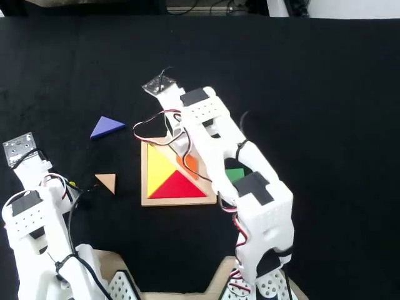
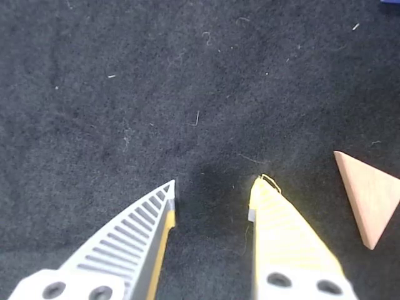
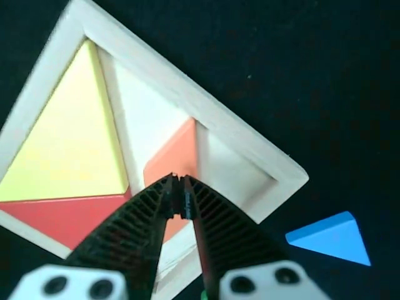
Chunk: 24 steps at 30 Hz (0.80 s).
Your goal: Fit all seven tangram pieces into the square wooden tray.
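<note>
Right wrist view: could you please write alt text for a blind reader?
The shut right gripper hangs over a wooden tray holding a yellow piece, a red piece and an orange piece; a blue triangle lies outside on black cloth.

L arm (image 1: 31, 215) sits at near-left corner in high view, folded up, wrist pitched down. L gripper (image 2: 212, 200): fingers (image 2: 287, 237) partly open, clear gap btwn tips. R arm (image 1: 240, 181) stretches fwd from its base at near-centre, leaning left, wrist angled down. R gripper (image 3: 180, 182): dark fingers (image 3: 219, 231) pressed together, tips touching, pointing away from cam.
</note>
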{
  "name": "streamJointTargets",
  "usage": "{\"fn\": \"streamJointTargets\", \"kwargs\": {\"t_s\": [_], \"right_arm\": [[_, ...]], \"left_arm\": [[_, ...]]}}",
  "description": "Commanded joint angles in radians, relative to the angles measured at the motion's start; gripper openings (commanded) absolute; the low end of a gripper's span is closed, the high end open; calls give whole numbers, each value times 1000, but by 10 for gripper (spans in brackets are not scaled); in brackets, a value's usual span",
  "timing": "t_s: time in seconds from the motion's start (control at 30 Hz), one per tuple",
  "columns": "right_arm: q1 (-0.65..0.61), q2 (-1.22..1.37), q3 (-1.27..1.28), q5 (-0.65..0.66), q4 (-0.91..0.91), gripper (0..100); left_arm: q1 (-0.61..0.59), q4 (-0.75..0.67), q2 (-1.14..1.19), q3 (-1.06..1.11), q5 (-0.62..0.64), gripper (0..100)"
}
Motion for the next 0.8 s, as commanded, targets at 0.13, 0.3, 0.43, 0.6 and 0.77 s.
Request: {"fn": "streamJointTargets", "kwargs": {"t_s": [0.13, 0.3, 0.43, 0.6, 0.77], "right_arm": [[18, 25, -41, 12, -14, 11], [77, 27, -36, 29, -31, 11], [114, 42, -36, 54, -29, 11], [94, 28, -56, 51, 0, 11], [34, -128, -99, 48, 115, 12]], "left_arm": [[4, -15, -3, -5, 6, 195], [4, -15, -3, -5, 6, 195], [4, -15, -3, -5, 6, 195], [4, -40, -5, 5, 6, 195], [4, -43, -5, 7, 6, 195]]}}
